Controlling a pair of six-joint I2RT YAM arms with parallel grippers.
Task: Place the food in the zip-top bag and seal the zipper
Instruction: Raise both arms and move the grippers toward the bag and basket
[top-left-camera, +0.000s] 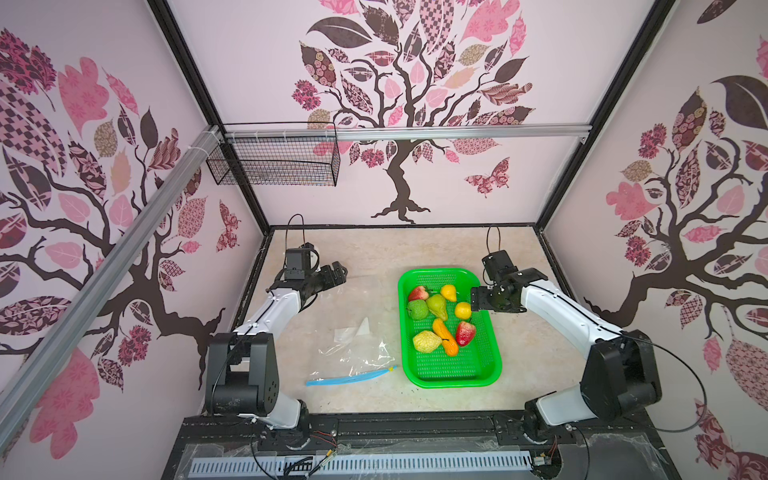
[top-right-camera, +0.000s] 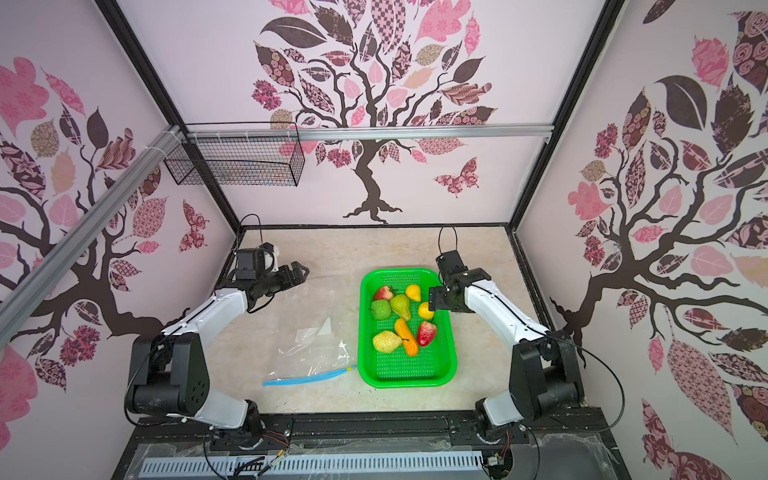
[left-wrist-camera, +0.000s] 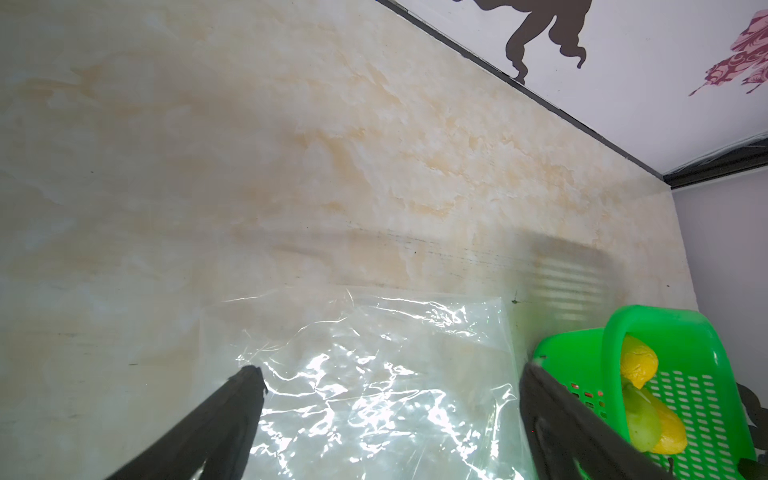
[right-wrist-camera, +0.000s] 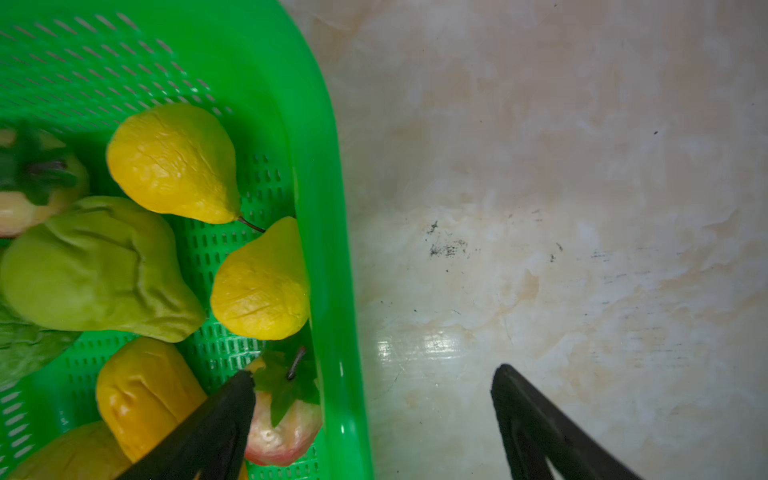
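The food lies in a green mesh basket (top-left-camera: 490, 357) right of centre: strawberries (top-left-camera: 465, 332), a green pear (top-left-camera: 437, 306), a green apple (top-left-camera: 417, 309), lemons (top-left-camera: 462, 310), a carrot (top-left-camera: 445, 336) and a bumpy yellow piece (top-left-camera: 427, 341). The clear zip-top bag (top-left-camera: 357, 345) lies flat left of the basket, holding no food. Its blue zipper (top-left-camera: 349, 377) faces the table's front edge. My left gripper (top-left-camera: 338, 272) hovers open over the bag's far end (left-wrist-camera: 374, 332). My right gripper (right-wrist-camera: 374, 374) is open and empty, straddling the basket's right rim (right-wrist-camera: 328, 208) near a strawberry (right-wrist-camera: 282, 424).
A black wire basket (top-left-camera: 278, 162) hangs on the back wall, well above the table. Patterned walls close in the marble tabletop (top-left-camera: 365, 249) at the back and on both sides. Both arm bases stand along the front edge.
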